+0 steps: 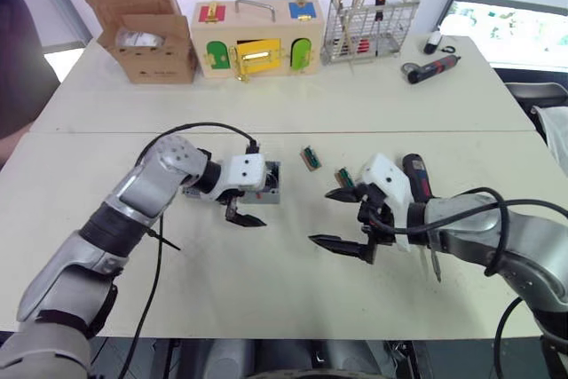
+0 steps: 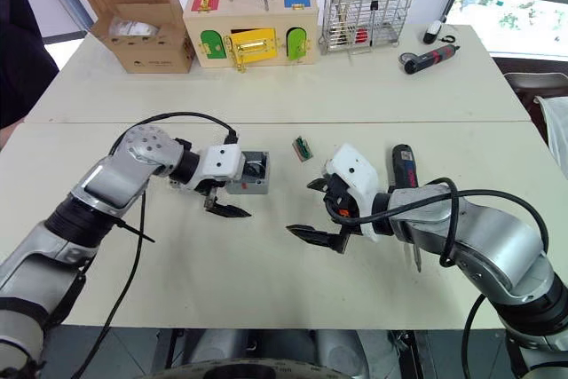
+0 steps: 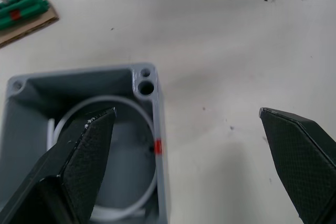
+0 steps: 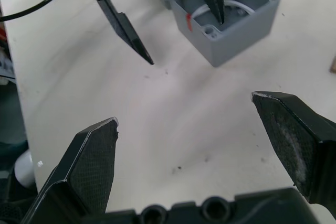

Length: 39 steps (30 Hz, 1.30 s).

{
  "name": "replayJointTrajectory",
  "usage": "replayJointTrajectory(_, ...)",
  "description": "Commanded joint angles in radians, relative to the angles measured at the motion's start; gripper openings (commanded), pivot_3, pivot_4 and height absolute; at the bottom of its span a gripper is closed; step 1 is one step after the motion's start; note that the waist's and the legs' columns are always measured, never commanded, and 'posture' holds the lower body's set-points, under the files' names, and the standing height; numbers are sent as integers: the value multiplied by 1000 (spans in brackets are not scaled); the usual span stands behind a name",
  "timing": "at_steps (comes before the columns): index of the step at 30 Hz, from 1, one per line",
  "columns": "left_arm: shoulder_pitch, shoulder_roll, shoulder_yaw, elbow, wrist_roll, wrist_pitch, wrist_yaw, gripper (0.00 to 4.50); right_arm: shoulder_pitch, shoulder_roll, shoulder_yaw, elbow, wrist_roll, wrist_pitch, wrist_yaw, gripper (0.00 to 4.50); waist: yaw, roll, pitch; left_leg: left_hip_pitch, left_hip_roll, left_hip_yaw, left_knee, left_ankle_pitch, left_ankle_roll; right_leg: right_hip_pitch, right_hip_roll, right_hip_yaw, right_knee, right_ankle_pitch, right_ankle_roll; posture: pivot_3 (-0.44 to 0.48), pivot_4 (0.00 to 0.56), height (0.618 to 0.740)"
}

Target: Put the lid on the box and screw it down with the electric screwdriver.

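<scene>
I have the left tool [image 2: 222, 204] open over the box [image 2: 251, 173], one finger inside its hollow and one outside its wall, so I judge the step is steadying the box on the counter [image 2: 266, 308]. The right tool [image 2: 318, 210] is open and empty, near the electric screwdriver [image 2: 405, 169] (it lies just beside that arm). I count one box, two such screwdrivers, two small green parts [image 1: 310, 157]. I cannot find the lid, so the next move needs locating it.

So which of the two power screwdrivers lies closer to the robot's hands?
The straight black electric screwdriver, lying just beside the right gripper. The smaller angled driver lies far back near the wire basket.
</scene>
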Motion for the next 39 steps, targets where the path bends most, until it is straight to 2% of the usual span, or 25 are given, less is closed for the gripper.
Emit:
replayJointTrajectory(1,-29,-15,-1,19,37,-19,-1,3639,-22,21,-34,-35,0,9,-20,4500,0,0,0,0,0,0,0,0,0,0,0,0,0,0,0,0,150,740)
replayJointTrajectory(6,-40,-27,0,67,69,-45,-4,1329,-42,53,-21,-33,-7,27,-44,4500,0,0,0,0,0,0,0,0,0,0,0,0,0,0,0,0,150,740)
replayJointTrajectory(8,-42,-30,1,76,76,-53,-5,235,-50,65,-19,-31,-9,35,-52,4500,1,0,0,0,0,0,0,0,0,0,0,0,0,0,0,0,150,740)
replayJointTrajectory(9,-41,-31,2,77,78,-55,-7,53,-54,70,-20,-32,-9,40,-55,4500,2,0,0,0,0,0,0,0,0,0,0,0,0,0,0,0,150,740)
replayJointTrajectory(19,-54,-42,26,96,73,-86,-21,53,-56,64,-50,-45,12,76,-43,4500,2,0,0,0,0,0,0,0,0,0,0,0,1,0,0,0,150,740)
replayJointTrajectory(28,-60,-21,20,-23,-3,-113,-187,53,39,-62,-189,-105,208,163,40,4500,1,0,0,-1,0,0,1,0,1,0,0,0,0,0,0,0,150,740)
replayJointTrajectory(33,-60,-17,-4,-18,-27,-189,-287,53,79,-54,-200,-133,247,154,3,4500,0,0,0,0,0,0,1,0,1,0,0,0,1,0,0,0,150,740)
replayJointTrajectory(39,-89,-23,-75,76,-14,-362,-296,53,139,-39,-219,-143,291,156,-78,4500,4,0,0,0,0,-1,2,0,1,1,0,-1,1,0,0,0,150,740)
